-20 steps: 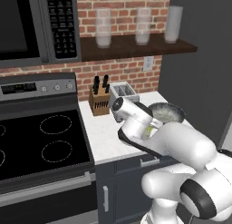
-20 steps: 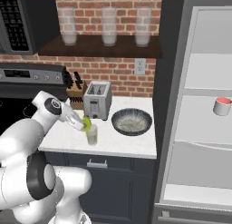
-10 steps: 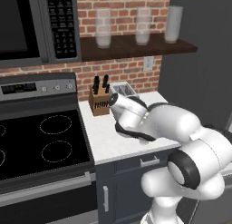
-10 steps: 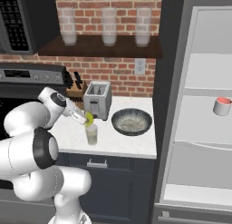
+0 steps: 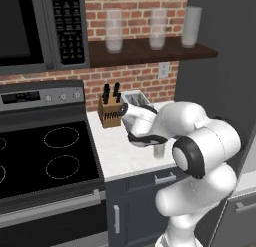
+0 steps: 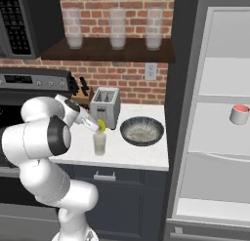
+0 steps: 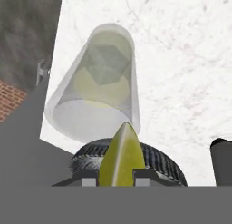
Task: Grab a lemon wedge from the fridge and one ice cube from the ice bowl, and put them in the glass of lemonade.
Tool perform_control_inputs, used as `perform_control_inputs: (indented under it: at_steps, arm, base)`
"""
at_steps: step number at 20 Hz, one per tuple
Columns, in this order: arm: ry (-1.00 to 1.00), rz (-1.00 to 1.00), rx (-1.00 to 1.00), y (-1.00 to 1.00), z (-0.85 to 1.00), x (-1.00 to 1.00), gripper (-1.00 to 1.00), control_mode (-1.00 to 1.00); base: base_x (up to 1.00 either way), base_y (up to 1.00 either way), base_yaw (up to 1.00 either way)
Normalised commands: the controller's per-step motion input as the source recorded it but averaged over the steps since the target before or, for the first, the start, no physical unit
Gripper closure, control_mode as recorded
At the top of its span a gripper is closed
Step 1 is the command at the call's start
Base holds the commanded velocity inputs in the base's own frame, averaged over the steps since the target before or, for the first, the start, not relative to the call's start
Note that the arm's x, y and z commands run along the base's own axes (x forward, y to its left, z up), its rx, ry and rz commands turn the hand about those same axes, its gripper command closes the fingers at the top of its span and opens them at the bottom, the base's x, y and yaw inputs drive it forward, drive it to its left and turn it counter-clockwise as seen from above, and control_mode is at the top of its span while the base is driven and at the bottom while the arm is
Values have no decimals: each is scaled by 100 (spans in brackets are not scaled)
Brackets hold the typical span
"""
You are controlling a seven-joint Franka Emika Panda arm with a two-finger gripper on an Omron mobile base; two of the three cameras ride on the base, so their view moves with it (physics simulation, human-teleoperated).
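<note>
My gripper [image 6: 99,126] is shut on the lemon wedge [image 6: 101,123], a small yellow-green sliver held just above the rim of the glass of lemonade [image 6: 99,144]. In the hand view the lemon wedge [image 7: 122,156] points up at the bottom centre, with the glass of lemonade [image 7: 97,94] right beyond it and a greyish cube shape inside the liquid. The glass of lemonade [image 5: 159,150] peeks out below my forearm in the left base view. The ice bowl [image 6: 142,130] sits right of the glass. The fridge [image 6: 181,64] stands open at the right.
A toaster [image 6: 107,106] and a knife block [image 6: 81,88] stand behind the glass against the brick wall. A red-topped white cup [image 6: 239,114] rests on a fridge shelf. The stove [image 5: 45,156] lies left of the counter [image 6: 141,154]. Tall frosted glasses [image 6: 117,28] line the shelf above.
The hand has carried the lemon wedge up and a little to the right, from beside the glass to just over its rim. The elbow has swung round.
</note>
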Motion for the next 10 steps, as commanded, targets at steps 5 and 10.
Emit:
perform_control_inputs:
  at_steps: [5,10]
  arm:
    - [-1,0,-4,0,-35,40,100,-100]
    - [-1,0,-2,-4,-24,-15,100,-100]
  base:
    - [0,0,0]
    - [0,0,0]
